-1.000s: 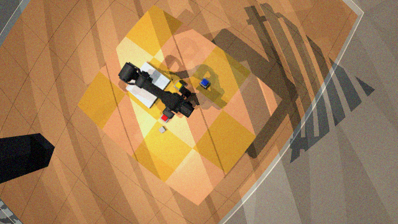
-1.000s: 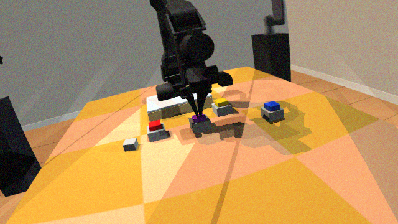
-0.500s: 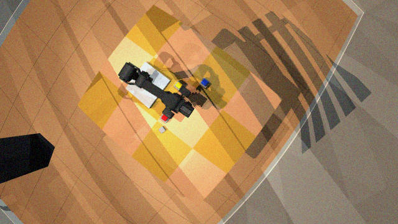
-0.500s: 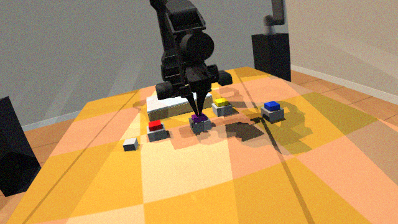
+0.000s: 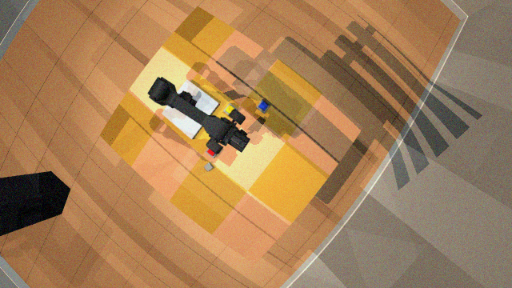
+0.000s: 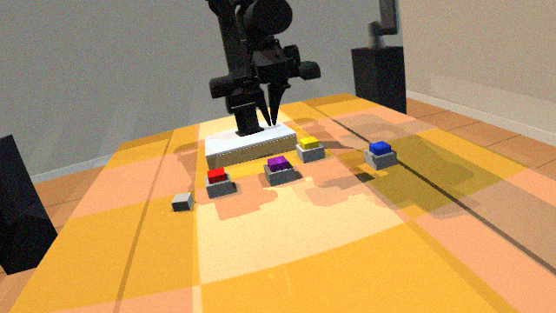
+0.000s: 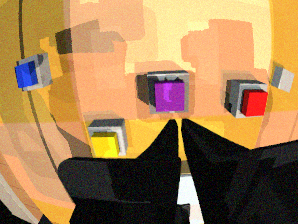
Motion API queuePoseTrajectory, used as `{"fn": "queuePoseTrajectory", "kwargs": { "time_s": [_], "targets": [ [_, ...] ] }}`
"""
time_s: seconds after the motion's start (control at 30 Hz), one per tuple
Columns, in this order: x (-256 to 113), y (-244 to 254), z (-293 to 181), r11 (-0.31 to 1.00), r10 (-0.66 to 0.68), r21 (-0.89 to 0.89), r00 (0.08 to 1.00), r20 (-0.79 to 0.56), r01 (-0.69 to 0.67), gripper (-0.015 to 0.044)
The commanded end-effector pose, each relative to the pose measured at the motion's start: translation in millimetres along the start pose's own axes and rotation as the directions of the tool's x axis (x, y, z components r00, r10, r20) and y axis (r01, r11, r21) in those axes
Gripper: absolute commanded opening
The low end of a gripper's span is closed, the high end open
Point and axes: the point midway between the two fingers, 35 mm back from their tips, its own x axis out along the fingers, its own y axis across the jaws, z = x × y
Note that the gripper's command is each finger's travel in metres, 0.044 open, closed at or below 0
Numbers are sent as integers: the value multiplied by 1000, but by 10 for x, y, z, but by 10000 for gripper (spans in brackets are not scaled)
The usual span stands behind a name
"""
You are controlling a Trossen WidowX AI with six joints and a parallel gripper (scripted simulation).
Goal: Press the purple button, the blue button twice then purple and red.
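Observation:
The purple button (image 6: 278,163) (image 7: 169,96) stands raised in its grey housing; the arm hides it in the top view. My gripper (image 6: 273,125) (image 7: 178,125) is shut and empty. Its tips hang in the air above and behind the purple button, on the side of the arm's base, touching nothing. The blue button (image 5: 263,106) (image 6: 380,148) (image 7: 26,75) stands raised, apart from the others. The red button (image 5: 211,152) (image 6: 216,175) (image 7: 254,103) stands raised on the other side of the purple one.
The yellow button (image 5: 230,109) (image 6: 309,143) (image 7: 104,144) stands between the purple and blue ones, nearer the base. A small grey block (image 5: 208,166) (image 6: 182,202) (image 7: 283,78) lies beyond the red button. The white base plate (image 5: 182,123) (image 6: 221,144) is under the arm.

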Motion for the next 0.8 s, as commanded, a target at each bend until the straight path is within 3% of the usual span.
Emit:
{"fn": "queuePoseTrajectory", "kwargs": {
  "time_s": [0.0,0.13,0.43,0.67,0.77],
  "targets": [
    [-189,-5,-25,1000,-3,-1,1000,-1,3,20],
    [-191,-90,-16,1000,-3,-1,1000,-1,3,20],
    [-200,-1151,-143,1000,-13,-1,1000,-2,13,20],
    [-180,-1173,-147,1000,-13,-1,1000,-2,13,20],
    [111,-1183,-133,1000,-14,-1,1000,-2,14,20]
  ]
}}
